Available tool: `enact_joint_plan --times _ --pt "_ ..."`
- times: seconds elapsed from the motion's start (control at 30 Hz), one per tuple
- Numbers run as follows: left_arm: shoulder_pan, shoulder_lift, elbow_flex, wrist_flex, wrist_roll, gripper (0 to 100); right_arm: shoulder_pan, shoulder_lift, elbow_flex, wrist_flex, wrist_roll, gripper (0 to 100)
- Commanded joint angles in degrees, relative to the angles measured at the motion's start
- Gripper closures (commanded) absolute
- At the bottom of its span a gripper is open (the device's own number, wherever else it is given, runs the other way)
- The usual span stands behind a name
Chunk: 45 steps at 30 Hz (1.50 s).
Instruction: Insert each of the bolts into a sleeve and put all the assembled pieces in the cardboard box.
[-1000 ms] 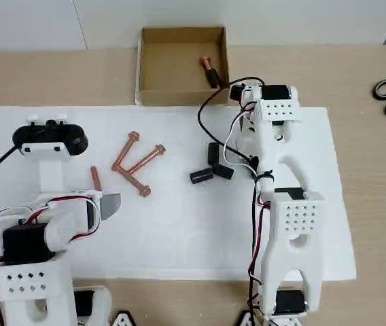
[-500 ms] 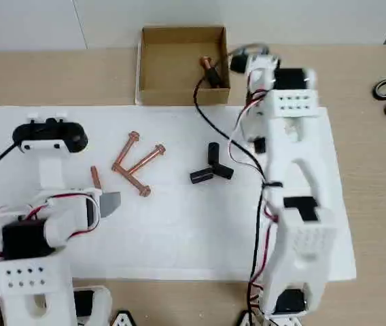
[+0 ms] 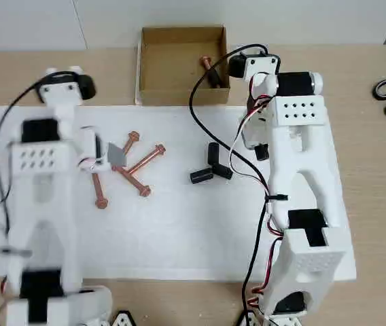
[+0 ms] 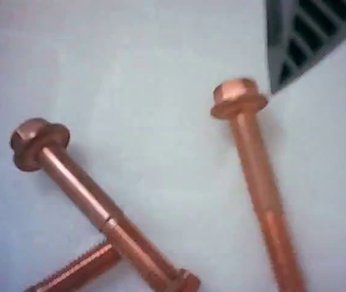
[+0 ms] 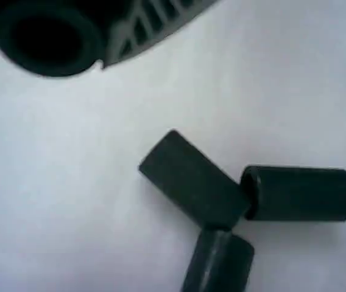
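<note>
While one piece [image 3: 210, 70] sits in the box [image 3: 141, 64], left pincer [image 3: 115, 155] hangs over the bolts [image 3: 145, 160], likely to pick one, and right pincer holds a sleeve; whether the left is apart, I cannot tell.

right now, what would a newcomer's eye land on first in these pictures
The copper bolts stand out most: four of them lie loose on the left half of the white sheet in the high view, some touching. Next come three black sleeves, huddled together near the sheet's middle. Beyond the sheet's far edge sits the open cardboard box, with one assembled piece lying by its right wall.
</note>
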Motion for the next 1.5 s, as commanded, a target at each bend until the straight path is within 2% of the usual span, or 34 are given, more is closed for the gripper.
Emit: enact_joint_plan --times 0.0,0.1,0.17,0.4,0.77,1.03,1.37,1.47 --pt "1.49 7.65 -8.48 -0.44 -6.68 70 -0.22 -4.09 0.09 0.84 0.26 99.5" --pt "2.64 13.71 -14.29 -0.53 -14.59 70 -0.22 -4.09 0.35 0.92 0.26 99.5" --pt "2.99 17.93 -18.33 -0.53 -16.97 70 -0.22 -4.09 0.35 0.92 0.26 99.5" --pt "2.20 32.44 -32.22 -3.16 -17.67 70 -0.22 -4.09 0.35 1.01 -1.67 99.5" --pt "2.46 50.29 -50.59 -1.67 -19.78 70 -0.22 -4.09 0.35 0.84 -1.67 99.5" --pt "2.46 56.79 -56.75 -1.67 -20.13 81 -0.22 -3.82 0.35 0.75 -1.67 99.5" --pt "2.46 59.60 -57.54 -1.67 -20.04 82 -0.22 -3.82 0.35 0.75 -1.67 99.5" --pt "2.55 59.69 -57.54 -2.02 -20.04 87 -0.22 -3.82 0.35 0.75 -1.67 99.5"
